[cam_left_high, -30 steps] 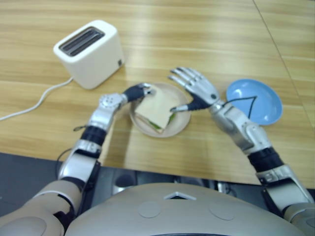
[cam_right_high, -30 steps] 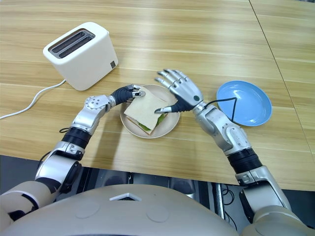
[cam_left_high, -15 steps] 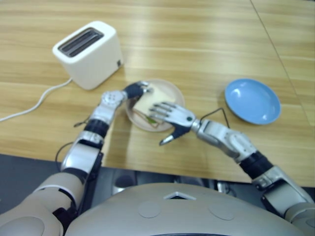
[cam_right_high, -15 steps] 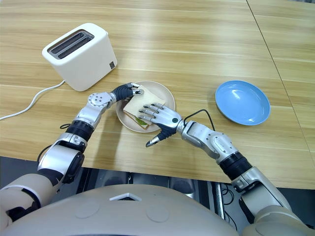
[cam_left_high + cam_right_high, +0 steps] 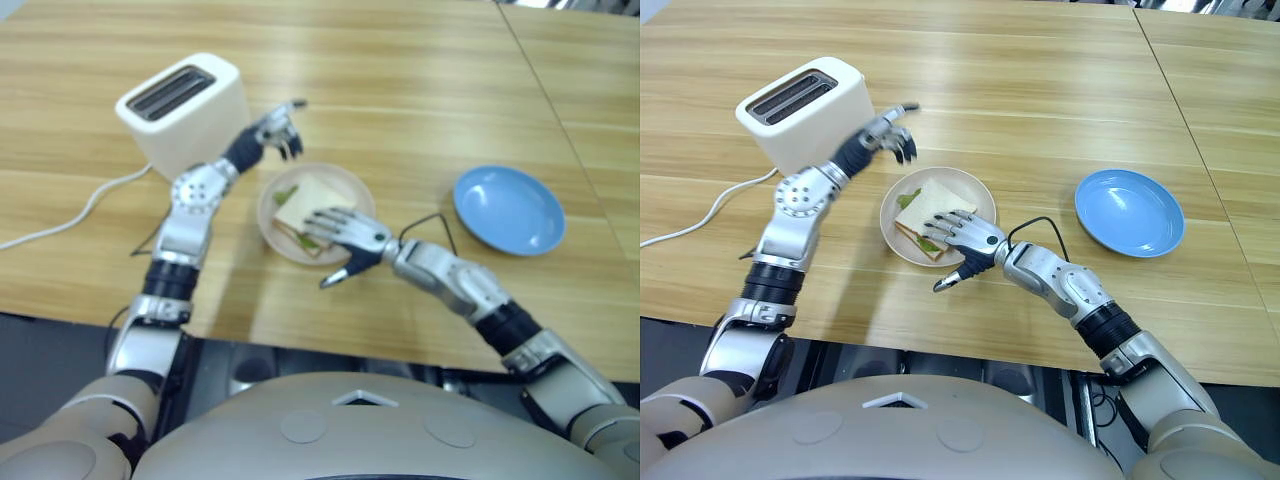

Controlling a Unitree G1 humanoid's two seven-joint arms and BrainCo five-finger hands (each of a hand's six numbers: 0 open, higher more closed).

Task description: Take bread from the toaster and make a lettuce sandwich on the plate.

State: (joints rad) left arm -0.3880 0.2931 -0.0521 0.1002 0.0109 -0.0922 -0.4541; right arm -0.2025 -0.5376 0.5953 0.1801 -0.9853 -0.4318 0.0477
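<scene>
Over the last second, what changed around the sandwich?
The left hand let go of the sandwich and lifted away toward the toaster. The right hand swung down from above the plate and now lies flat over the sandwich's near edge. The plate, toaster and blue dish stayed put.

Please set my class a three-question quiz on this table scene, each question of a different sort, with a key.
1. True or false: the sandwich lies on the beige plate, with lettuce showing at its edge.
2. Multiple choice: the right hand rests on A) the white cord, B) the sandwich, C) the blue dish.
3. Short answer: which white appliance stands nearest the left hand?

Key: 1 true; 2 B; 3 the toaster.
</scene>
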